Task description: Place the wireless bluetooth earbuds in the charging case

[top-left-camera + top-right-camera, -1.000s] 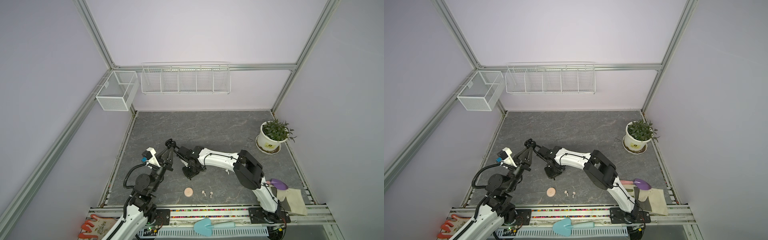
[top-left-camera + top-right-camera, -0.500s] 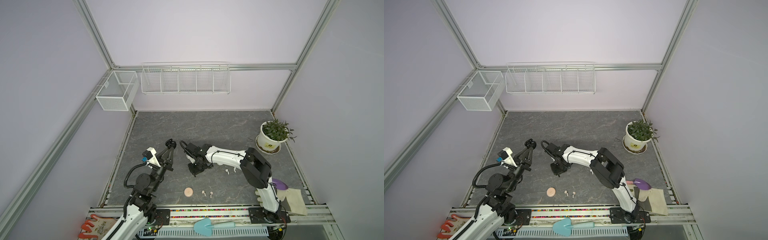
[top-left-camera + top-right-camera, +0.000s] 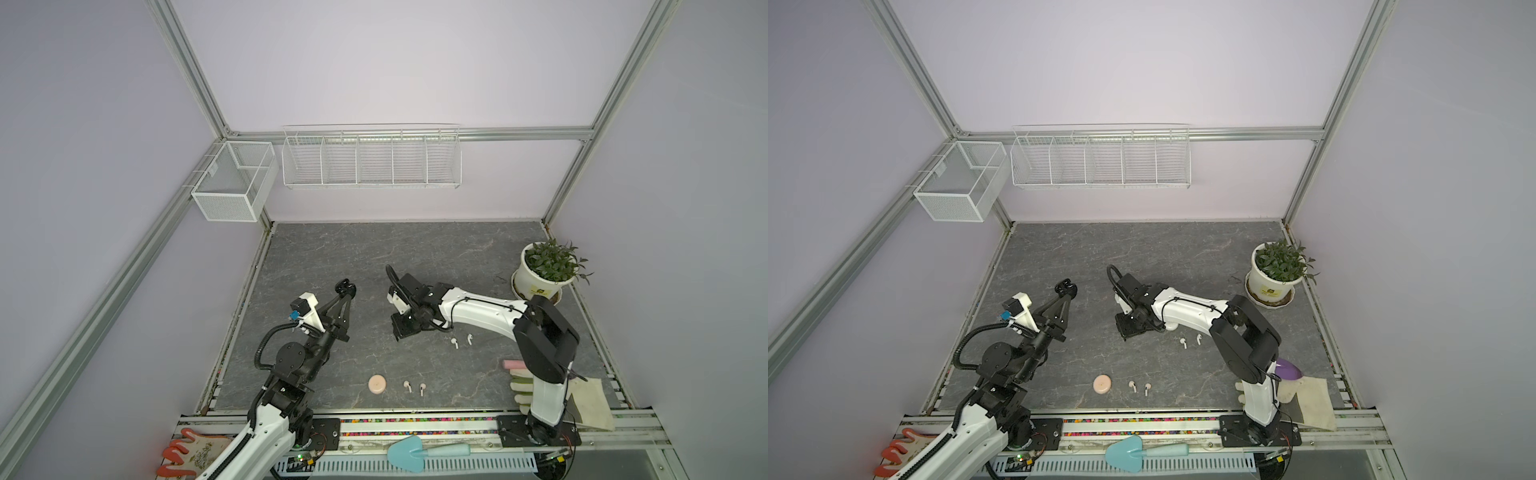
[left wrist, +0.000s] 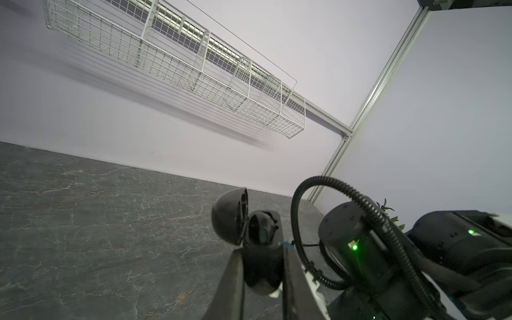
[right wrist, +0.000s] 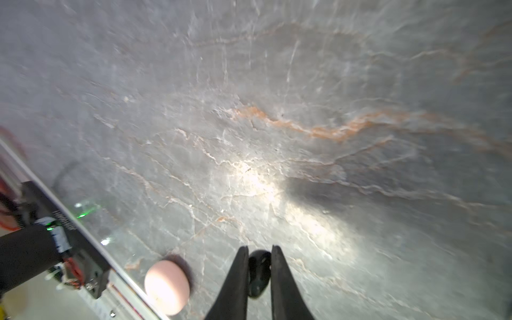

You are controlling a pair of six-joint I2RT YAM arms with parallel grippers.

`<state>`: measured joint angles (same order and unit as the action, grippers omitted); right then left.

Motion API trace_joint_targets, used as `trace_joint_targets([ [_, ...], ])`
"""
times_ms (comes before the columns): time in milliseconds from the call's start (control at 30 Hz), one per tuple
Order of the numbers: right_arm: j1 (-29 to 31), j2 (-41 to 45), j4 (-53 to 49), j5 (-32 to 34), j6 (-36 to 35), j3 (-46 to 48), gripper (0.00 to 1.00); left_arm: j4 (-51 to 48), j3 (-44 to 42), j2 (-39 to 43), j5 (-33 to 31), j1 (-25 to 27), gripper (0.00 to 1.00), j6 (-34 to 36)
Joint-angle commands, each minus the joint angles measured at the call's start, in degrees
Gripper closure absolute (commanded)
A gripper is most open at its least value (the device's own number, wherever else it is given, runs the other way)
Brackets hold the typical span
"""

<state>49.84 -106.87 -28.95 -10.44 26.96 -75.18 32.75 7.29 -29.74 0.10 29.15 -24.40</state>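
My left gripper (image 3: 347, 296) is raised above the table and shut on a black charging case (image 4: 263, 267) whose lid (image 4: 228, 217) hangs open. My right gripper (image 5: 259, 249) points down at the table to the right of it, shut on a black earbud (image 5: 259, 273); in a top view this gripper (image 3: 398, 331) stands apart from the case (image 3: 345, 286). Two white earbuds (image 3: 454, 343) lie on the table beside the right arm. Two pale pink earbuds (image 3: 407, 385) lie near the front edge, next to a closed round pink case (image 3: 377, 383).
A potted plant (image 3: 548, 268) stands at the right rear. A glove, a cloth (image 3: 590, 401) and a purple object (image 3: 1287, 370) lie by the right arm's base. A teal trowel (image 3: 415, 451) rests on the front rail. Wire baskets (image 3: 370, 156) hang on the back wall.
My right arm has drawn back to the right, away from the case in the left gripper, uncovering the two white earbuds. The left arm has moved slightly to the right.
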Motion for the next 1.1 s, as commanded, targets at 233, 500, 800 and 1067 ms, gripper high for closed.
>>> trace_joint_targets([
  [233, -8.6, 17.4, 9.5, -3.9, -6.2, 4.3, 0.81, 8.5, 6.2, -7.6, 12.7, -0.2, 1.0, -0.4],
  [500, -10.6, 28.4, 13.1, -10.3, -11.3, 3.4, 0.81, 18.8, 7.3, -13.1, 22.5, -0.2, 1.0, -0.6],
  [800, -9.4, 34.8, 21.2, -17.3, -11.6, 2.7, 0.81, 30.3, 8.7, -22.2, 32.3, -0.2, 1.0, -3.0],
  [1067, -4.7, 33.1, 27.6, -17.0, -14.5, 2.7, 0.8, 35.7, 9.0, -25.5, 35.7, -0.2, 1.0, -4.4],
])
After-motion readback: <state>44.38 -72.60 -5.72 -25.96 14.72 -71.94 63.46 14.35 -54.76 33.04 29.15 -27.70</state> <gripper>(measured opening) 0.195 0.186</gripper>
